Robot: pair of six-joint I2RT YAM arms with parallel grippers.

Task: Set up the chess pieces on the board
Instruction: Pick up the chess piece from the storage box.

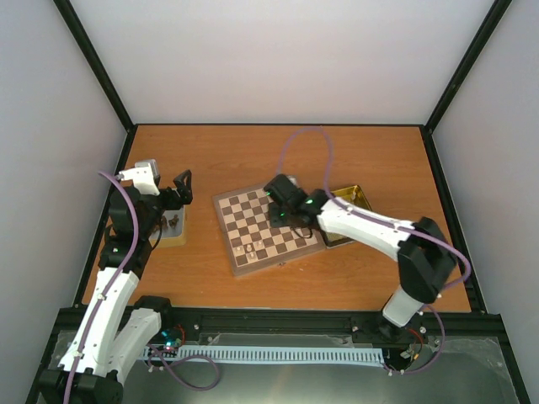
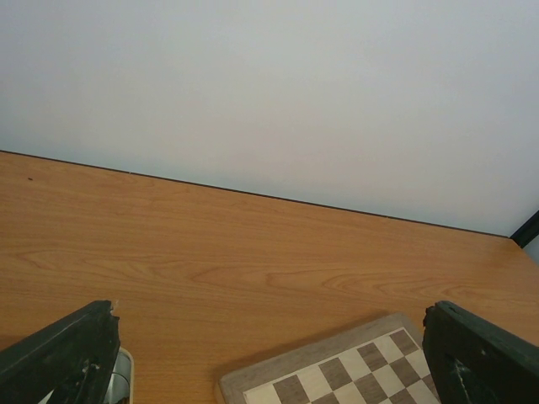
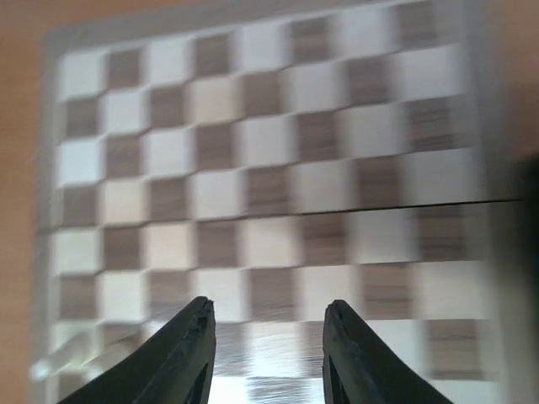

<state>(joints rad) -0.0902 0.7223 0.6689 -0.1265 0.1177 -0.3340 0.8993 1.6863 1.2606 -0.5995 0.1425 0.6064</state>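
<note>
tabletop [image 1: 354, 160] of orange wood between white walls [image 1: 278, 59] bears the board [image 1: 253, 220]; left end effector [image 2: 269, 316] and right end effector [image 3: 268, 316] gape.

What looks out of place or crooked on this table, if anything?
The flat wooden checkered chessboard lies askew: its pale border runs at an angle to the edges of the orange-brown wooden table. Only a few tiny pieces stand on it, near its front edge. Nothing looks spilled.
</note>
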